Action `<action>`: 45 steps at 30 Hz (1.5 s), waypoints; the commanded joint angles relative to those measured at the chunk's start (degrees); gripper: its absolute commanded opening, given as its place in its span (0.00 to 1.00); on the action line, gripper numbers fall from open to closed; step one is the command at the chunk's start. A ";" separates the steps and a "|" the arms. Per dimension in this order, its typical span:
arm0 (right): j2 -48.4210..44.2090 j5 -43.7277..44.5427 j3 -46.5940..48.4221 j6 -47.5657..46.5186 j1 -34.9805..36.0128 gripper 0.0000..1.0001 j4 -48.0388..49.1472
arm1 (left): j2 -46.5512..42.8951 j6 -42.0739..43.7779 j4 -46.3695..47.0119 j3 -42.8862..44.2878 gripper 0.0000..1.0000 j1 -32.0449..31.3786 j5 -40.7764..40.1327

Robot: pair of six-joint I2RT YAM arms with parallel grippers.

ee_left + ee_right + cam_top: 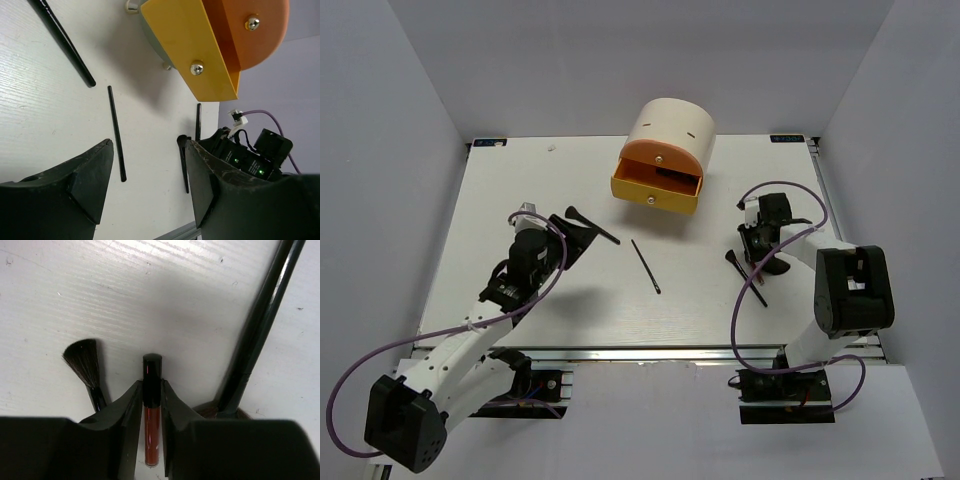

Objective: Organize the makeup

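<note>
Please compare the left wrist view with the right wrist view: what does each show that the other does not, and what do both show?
Only left wrist: the orange-yellow drawer front, and the slim black stick lying beyond the open left gripper. Only right wrist: the right gripper shut on a red-and-black stick. Both: the white table and black brushes, which I cannot match between the two views.

Bare worktop (620,310) lies open between the arms but for a slim black stick (645,267); the cream case (670,125) (drawer (655,195) pulled out) blocks the far centre, and a small brush (82,360) and a long brush (260,325) hem the right gripper (152,390).
</note>
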 commanded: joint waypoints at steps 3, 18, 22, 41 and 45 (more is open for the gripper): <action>-0.57 1.01 -3.26 -1.66 -0.52 0.16 2.84 | 2.41 0.65 1.09 1.43 0.69 0.34 0.63; -16.66 -45.67 17.64 -14.47 1.75 0.00 3.11 | 13.56 -10.15 4.69 7.67 0.67 0.87 3.26; -13.77 -43.32 27.38 -20.99 10.00 0.00 3.63 | 18.13 -13.14 8.12 8.98 0.61 0.95 6.34; 10.41 -23.62 43.76 -37.08 22.50 0.32 4.78 | 38.61 -16.05 15.33 21.55 0.40 0.78 16.80; 8.75 -23.79 42.01 -34.37 22.50 0.53 4.69 | 42.04 -15.17 14.54 24.63 0.35 0.25 16.98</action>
